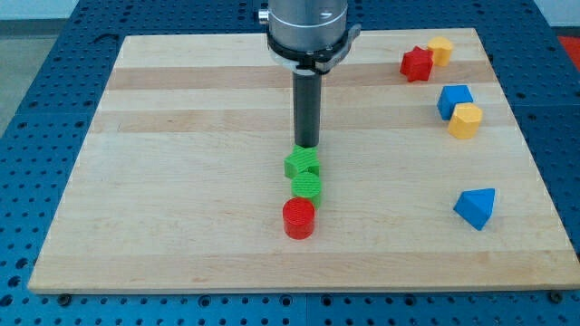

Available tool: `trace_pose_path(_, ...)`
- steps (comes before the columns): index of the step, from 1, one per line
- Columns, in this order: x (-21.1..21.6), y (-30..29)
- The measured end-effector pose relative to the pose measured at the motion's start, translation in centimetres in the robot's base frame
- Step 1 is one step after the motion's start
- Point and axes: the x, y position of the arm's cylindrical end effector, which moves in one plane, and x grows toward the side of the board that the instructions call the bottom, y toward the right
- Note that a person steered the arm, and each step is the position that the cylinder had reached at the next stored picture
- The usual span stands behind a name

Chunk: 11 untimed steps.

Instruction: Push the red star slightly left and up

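Observation:
The red star [417, 64] lies near the view's top right, touching a yellow block [440, 50] just up and right of it. My tip [308, 146] stands at the middle of the board, right at the upper edge of a green star-like block [302, 163]. It is far to the left of and below the red star. Below the green star sit a green cylinder [307, 187] and a red cylinder [298, 218], in a close column.
At the right side lie a blue block [454, 100] touching a yellow block [466, 120], and a blue triangular block [477, 207] lower down. The wooden board [181, 181] rests on a blue perforated table.

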Motion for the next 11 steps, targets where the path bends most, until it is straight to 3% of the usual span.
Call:
trace_pose_path(2, 0.3, 0.1)
trace_pose_path(3, -0.8, 4.3)
trace_pose_path(6, -11.7, 19.7)
trace_pose_path(7, -12.4, 20.1)
trace_pose_path(9, -13.3, 13.6)
trace_pose_path(11, -12.8, 10.6)
